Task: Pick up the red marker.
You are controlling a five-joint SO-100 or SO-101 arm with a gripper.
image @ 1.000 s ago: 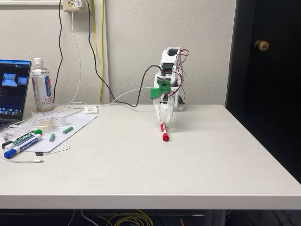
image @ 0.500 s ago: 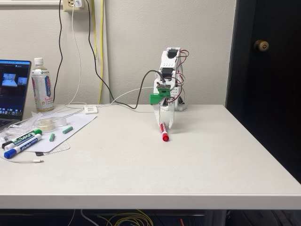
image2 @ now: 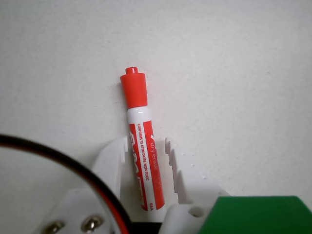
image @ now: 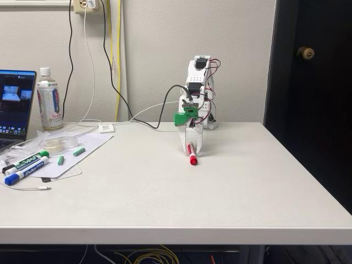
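straddling the red marker, tool fingers unclenched, green and blue markers well apart, nothing between

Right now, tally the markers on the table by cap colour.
Red-capped marker: 1, between the gripper fingers
Green-capped marker: 1, at the left of the fixed view
Blue-capped marker: 1, beside the green-capped one
Total: 3

The arm reaches down, its white fingers slightly parted near the tabletop.
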